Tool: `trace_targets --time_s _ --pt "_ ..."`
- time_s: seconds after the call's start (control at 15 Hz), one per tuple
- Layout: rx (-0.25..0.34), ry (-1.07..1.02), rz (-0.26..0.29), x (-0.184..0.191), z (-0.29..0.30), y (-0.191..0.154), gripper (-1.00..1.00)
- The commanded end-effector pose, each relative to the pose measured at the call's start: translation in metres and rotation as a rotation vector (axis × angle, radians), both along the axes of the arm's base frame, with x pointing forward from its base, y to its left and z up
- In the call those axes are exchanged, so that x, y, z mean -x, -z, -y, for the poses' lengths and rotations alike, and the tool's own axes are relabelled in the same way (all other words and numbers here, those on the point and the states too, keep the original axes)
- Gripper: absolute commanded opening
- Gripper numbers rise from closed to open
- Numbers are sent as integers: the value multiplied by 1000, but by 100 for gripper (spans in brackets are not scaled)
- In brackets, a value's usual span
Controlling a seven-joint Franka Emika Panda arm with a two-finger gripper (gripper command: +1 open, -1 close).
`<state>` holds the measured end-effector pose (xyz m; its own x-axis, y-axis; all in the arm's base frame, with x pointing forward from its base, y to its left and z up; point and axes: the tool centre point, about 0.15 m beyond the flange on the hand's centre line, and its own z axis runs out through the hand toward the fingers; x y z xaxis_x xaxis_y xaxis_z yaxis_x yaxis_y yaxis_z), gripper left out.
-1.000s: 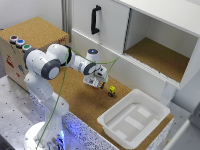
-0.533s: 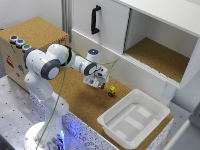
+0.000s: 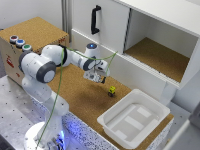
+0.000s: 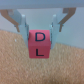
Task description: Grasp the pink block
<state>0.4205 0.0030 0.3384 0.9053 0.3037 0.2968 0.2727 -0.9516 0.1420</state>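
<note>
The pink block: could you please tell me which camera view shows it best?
The wrist view: the pink block fills the centre between the gripper fingers, black letters readable. The exterior view shows no visible pink at the gripper.

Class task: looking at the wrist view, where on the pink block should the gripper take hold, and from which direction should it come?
Grip the pink block across its two plain side faces, coming straight down from above. It is a small cube held up above the cork surface, and the gripper already has a finger on either side, so flat parallel faces probably suit the pads.

A cork-topped table (image 3: 80, 95) bears a white tray (image 3: 131, 121) and a yellow-and-black block (image 3: 112, 91).
</note>
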Motion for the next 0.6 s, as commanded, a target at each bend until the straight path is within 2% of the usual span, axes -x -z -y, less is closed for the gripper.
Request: trace_targets --time_s 0.0,0.2,0.27,0.53 --pt "52 -7 65 37 -24 -66 -100" --pt "31 -1 33 33 -26 -46 -100" --pt "7 12 17 31 -24 -35 -100" --pt "-41 35 -57 22 -19 19 -100"
